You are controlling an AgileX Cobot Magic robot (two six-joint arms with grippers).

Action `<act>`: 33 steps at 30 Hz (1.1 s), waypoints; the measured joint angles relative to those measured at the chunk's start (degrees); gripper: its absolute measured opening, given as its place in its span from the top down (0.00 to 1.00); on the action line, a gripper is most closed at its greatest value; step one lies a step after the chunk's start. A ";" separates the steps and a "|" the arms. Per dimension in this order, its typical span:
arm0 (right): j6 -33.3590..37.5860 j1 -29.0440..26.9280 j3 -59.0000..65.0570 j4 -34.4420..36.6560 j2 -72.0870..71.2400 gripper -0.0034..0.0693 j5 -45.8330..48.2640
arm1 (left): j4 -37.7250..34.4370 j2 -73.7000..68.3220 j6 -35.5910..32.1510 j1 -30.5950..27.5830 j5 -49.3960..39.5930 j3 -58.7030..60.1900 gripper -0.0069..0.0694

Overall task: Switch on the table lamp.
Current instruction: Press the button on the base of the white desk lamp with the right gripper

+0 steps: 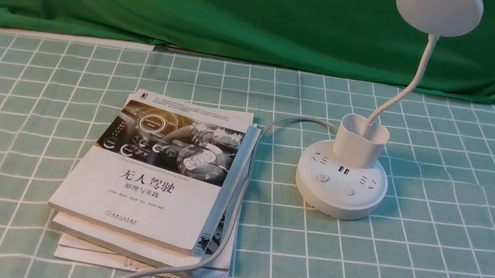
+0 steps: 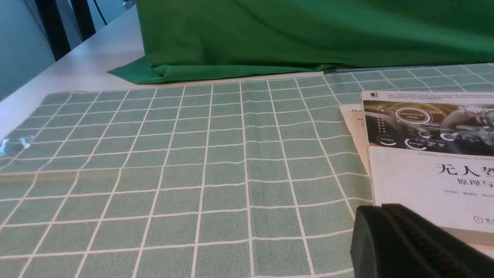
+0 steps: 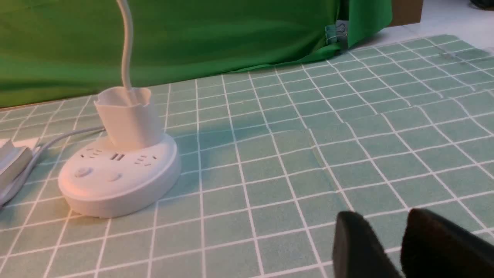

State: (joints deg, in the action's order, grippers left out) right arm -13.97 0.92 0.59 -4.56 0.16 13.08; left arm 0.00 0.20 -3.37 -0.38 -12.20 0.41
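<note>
The white table lamp (image 1: 341,187) stands right of centre on the checked cloth; its round base carries sockets and two round buttons (image 1: 322,177). Its cup-shaped holder (image 1: 360,141) sits on the base, and the gooseneck (image 1: 413,80) curves up to the disc head (image 1: 438,10), which shows no glow. The lamp base (image 3: 115,181) also appears in the right wrist view. My right gripper (image 3: 386,216) is open and empty, low over the cloth, well to the base's right. My left gripper (image 2: 380,208) is shut and empty beside the books. Neither gripper shows in the front view.
A stack of books (image 1: 158,179) lies left of the lamp, its top cover (image 2: 432,162) near my left fingers. The lamp's white cord (image 1: 236,216) runs along the books' right side to the front edge. A green curtain (image 1: 247,6) closes off the back.
</note>
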 joint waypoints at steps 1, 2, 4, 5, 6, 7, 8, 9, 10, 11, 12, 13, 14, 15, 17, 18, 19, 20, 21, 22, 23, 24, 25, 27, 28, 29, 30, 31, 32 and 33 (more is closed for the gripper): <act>0.00 0.00 0.00 0.00 0.00 0.62 0.00 | 0.00 0.00 0.00 0.00 0.00 0.00 0.88; 0.00 0.00 0.00 0.00 0.00 0.62 0.00 | 0.00 0.00 0.00 0.00 0.00 0.00 0.88; 0.00 0.00 0.00 0.00 0.00 0.62 0.00 | 0.00 0.00 0.00 0.00 0.00 0.00 0.88; 0.00 0.00 0.00 0.00 0.00 0.62 0.11 | 0.00 0.00 0.00 0.00 0.00 0.00 0.88; 0.00 0.00 0.00 0.00 0.00 0.62 0.11 | 0.00 0.00 0.00 0.00 0.00 0.00 0.88; 0.00 0.00 0.00 0.00 0.00 0.62 0.11 | 0.00 0.00 0.00 0.00 0.00 0.00 0.88; 0.00 0.00 0.00 0.00 0.00 0.62 0.11 | 0.00 0.00 0.00 0.00 0.00 0.00 0.88; 0.00 0.00 0.00 0.00 0.00 0.62 0.11 | 0.00 0.00 0.00 0.00 0.00 0.00 0.88; 0.00 0.00 0.00 0.00 0.00 0.62 0.05 | 0.00 0.00 0.00 0.00 0.00 0.00 0.88; 0.00 0.00 0.00 0.00 0.00 0.62 0.05 | 0.00 0.00 0.00 0.00 0.00 0.00 0.88; 0.00 0.00 0.00 0.00 0.00 0.62 0.05 | 0.00 0.00 0.00 0.00 0.00 0.00 0.88; 0.00 0.00 0.00 0.00 0.00 0.62 0.05 | 0.00 0.00 0.00 0.00 0.00 0.00 0.88; 0.00 0.00 0.00 0.00 0.00 0.62 0.05 | 0.00 0.00 0.00 0.00 0.00 0.00 0.88; 0.00 0.00 0.00 0.00 0.00 0.62 0.05 | 0.00 0.00 0.00 0.00 0.00 0.00 0.88; 0.00 0.00 0.00 0.00 0.00 0.62 0.05 | 0.00 0.00 0.00 0.00 0.00 0.00 0.88; 0.00 0.00 0.00 0.00 0.00 0.62 0.05 | 0.00 0.00 0.00 0.00 0.00 0.00 0.88; 0.00 0.00 0.00 0.00 0.00 0.62 0.05 | 0.00 0.00 0.00 0.00 0.00 0.00 0.88; 0.00 0.00 0.00 0.00 0.00 0.62 0.05 | 0.00 0.00 0.00 0.00 0.00 0.00 0.88; 0.00 0.00 0.00 0.00 0.00 0.62 0.05 | 0.00 0.00 0.00 0.00 0.00 0.00 0.88; 0.00 0.00 0.00 0.00 0.00 0.62 0.05 | 0.00 0.00 0.00 0.00 0.00 0.00 0.88; 0.00 0.00 0.00 0.00 0.00 0.62 0.05 | 0.00 0.00 0.00 0.00 0.00 0.00 0.88; 0.00 0.00 0.00 0.00 0.00 0.62 0.05 | 0.00 0.00 0.00 0.00 0.00 0.00 0.88; 0.00 0.00 0.00 0.00 0.00 0.62 0.05 | 0.00 0.00 0.00 0.00 0.00 0.00 0.88; 0.00 0.00 0.00 0.00 0.00 0.62 0.05 | 0.00 0.00 0.00 0.00 0.00 0.00 0.88; 0.00 0.00 0.00 0.00 0.00 0.62 0.05 | 0.00 0.00 0.00 0.00 0.00 0.00 0.88; 0.00 0.00 0.00 0.00 0.00 0.62 0.05 | 0.00 0.00 0.00 0.00 0.00 0.00 0.88; 0.00 0.00 0.00 0.00 0.00 0.62 0.05 | 0.00 0.00 0.00 0.00 0.00 0.00 0.88; 0.00 0.00 0.00 0.00 0.00 0.62 0.05 | 0.00 0.00 0.00 0.00 0.00 0.00 0.88; -0.34 0.00 0.00 0.06 0.00 0.62 0.05 | 0.00 0.00 0.00 0.00 0.00 0.00 0.88; -1.66 0.00 0.00 0.64 0.00 0.62 -0.03 | 0.00 0.00 0.00 0.00 0.00 0.00 0.88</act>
State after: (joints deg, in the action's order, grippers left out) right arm -15.63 0.92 0.59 -3.92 0.16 13.05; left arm 0.00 0.20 -3.37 -0.38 -12.20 0.41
